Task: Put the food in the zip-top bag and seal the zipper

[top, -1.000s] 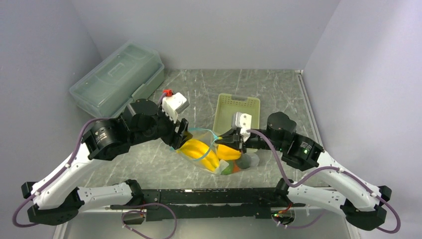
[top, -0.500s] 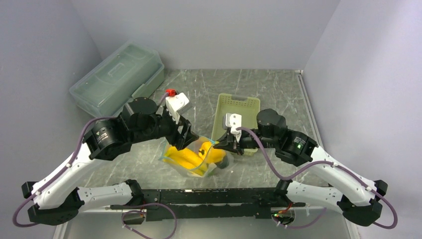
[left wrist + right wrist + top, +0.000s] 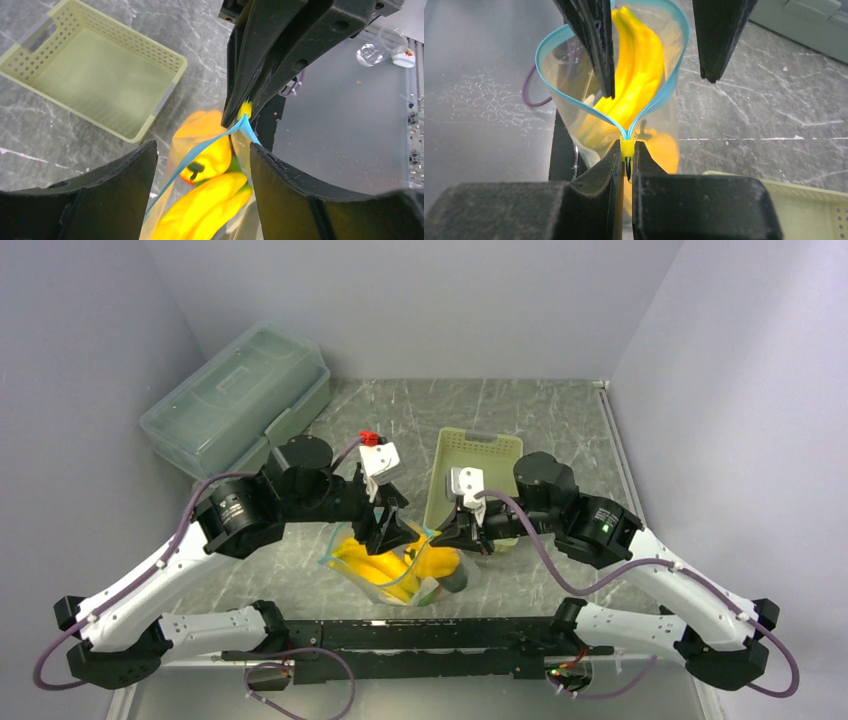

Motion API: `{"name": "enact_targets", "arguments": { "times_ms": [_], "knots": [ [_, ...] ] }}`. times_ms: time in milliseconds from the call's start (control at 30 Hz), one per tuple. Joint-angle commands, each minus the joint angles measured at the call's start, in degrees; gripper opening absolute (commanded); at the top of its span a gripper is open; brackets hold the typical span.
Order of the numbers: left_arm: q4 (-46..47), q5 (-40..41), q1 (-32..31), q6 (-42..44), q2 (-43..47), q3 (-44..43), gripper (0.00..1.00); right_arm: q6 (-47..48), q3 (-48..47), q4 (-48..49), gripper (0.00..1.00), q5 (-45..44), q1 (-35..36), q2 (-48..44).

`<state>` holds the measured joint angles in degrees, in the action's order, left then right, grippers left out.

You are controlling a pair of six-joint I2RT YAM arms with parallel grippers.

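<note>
The clear zip-top bag (image 3: 400,570) hangs between my grippers with its mouth open in a loop. Yellow banana pieces (image 3: 372,562) and a round orange piece (image 3: 207,150) lie inside, the bananas also showing in the right wrist view (image 3: 634,75). A green piece (image 3: 430,590) and a dark one (image 3: 456,578) sit at the bottom. My right gripper (image 3: 627,155) is shut on the yellow slider (image 3: 627,147) at the end of the teal-blue zipper (image 3: 664,95). My left gripper (image 3: 202,150) is open, and one side of the zipper strip (image 3: 200,147) runs between its fingers.
The pale yellow-green basket (image 3: 478,462) stands empty just behind the right gripper; it also shows in the left wrist view (image 3: 95,85). The translucent lidded storage box (image 3: 235,400) sits at the back left. The arms' base rail (image 3: 420,635) lies close below the bag.
The bag has shifted left and nearer with the right gripper. My left gripper has moved right to the bag mouth, close to the right gripper.
</note>
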<state>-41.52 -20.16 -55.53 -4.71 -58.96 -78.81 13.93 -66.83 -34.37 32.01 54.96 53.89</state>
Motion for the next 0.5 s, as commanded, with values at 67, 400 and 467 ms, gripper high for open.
{"name": "enact_targets", "arguments": {
  "times_ms": [67, 400, 467],
  "knots": [
    [5.5, -7.6, 0.2, -0.1, -2.1, -0.6, 0.74, -0.7, -4.4, -1.4, 0.00, 0.0, 0.2, 1.8],
    [1.5, -18.7, 0.2, 3.9, -5.8, -1.6, 0.70, -0.6, -6.7, -2.8, 0.00, -0.4, 0.2, 4.3],
    [0.7, -19.7, 0.2, 4.0, -6.1, -1.2, 0.68, -0.5, -7.1, -3.1, 0.00, 0.0, 0.1, 4.2]
  ]
}}
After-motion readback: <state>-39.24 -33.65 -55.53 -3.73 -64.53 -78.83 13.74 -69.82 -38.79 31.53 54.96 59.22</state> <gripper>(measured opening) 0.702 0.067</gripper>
